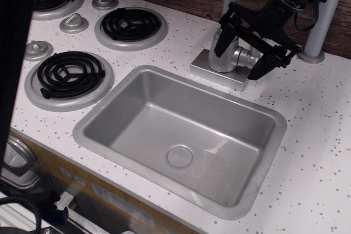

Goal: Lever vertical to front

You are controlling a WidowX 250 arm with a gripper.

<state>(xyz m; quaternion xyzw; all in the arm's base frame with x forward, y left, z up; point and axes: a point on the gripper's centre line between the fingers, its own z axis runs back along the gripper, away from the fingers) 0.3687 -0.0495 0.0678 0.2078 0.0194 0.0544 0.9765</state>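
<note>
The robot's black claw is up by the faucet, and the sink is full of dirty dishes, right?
Not quite. The black gripper is indeed up by the faucet, its fingers either side of the small silver lever. But the sink holds no dishes: the observation.image view shows a bare grey basin with only the round drain at the bottom.

The black end effector (241,56) reaches down from the upper right, fingers spread wide, apparently tilted toward the lower left.
</note>
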